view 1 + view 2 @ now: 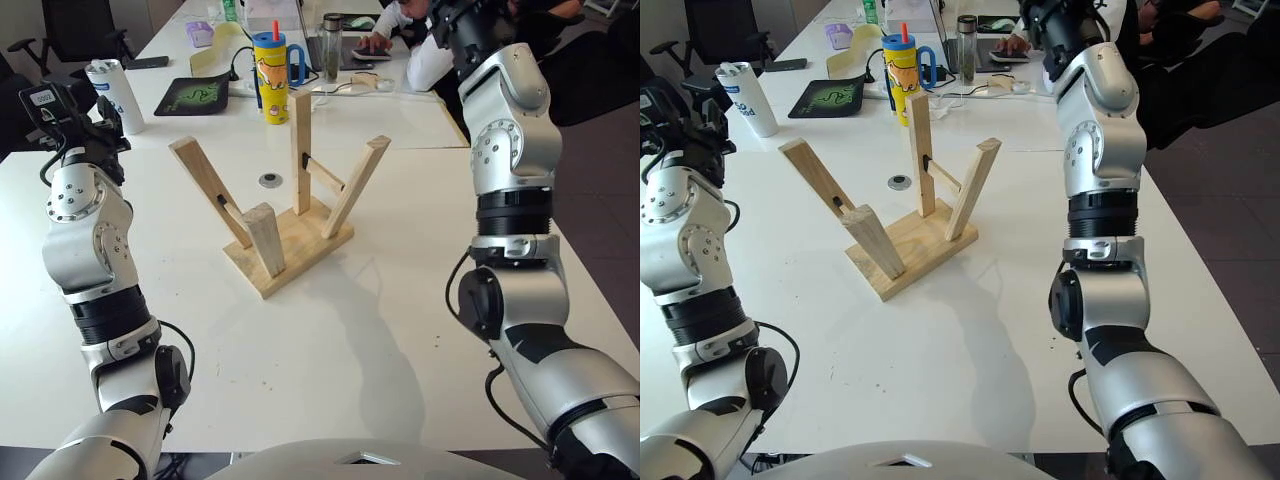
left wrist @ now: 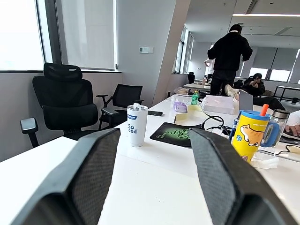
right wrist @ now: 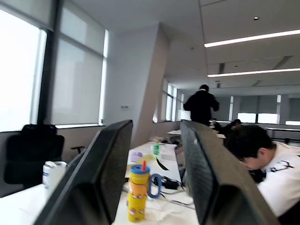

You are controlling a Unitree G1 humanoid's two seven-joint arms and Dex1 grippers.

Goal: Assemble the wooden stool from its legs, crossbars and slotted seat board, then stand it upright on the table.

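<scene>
The wooden stool lies upside down in the middle of the white table, its seat board (image 1: 300, 248) flat on the surface. Four legs stick up and splay outward: one at the left (image 1: 208, 188), one at the back (image 1: 300, 150), one at the right (image 1: 357, 185) and a short-looking one at the front (image 1: 266, 240). A thin crossbar (image 1: 325, 176) joins the back and right legs. My left gripper (image 2: 154, 137) is held high at the table's left side, open and holding nothing. My right gripper (image 3: 155, 126) is raised over the far right of the table, also open and holding nothing.
Behind the stool stand a yellow cup (image 1: 272, 76), a white tumbler (image 1: 116, 96), a black mouse pad (image 1: 205, 94) and a steel bottle (image 1: 332, 46). A round cable grommet (image 1: 270, 181) sits just behind the stool. A person's hand (image 1: 375, 42) rests on the far table.
</scene>
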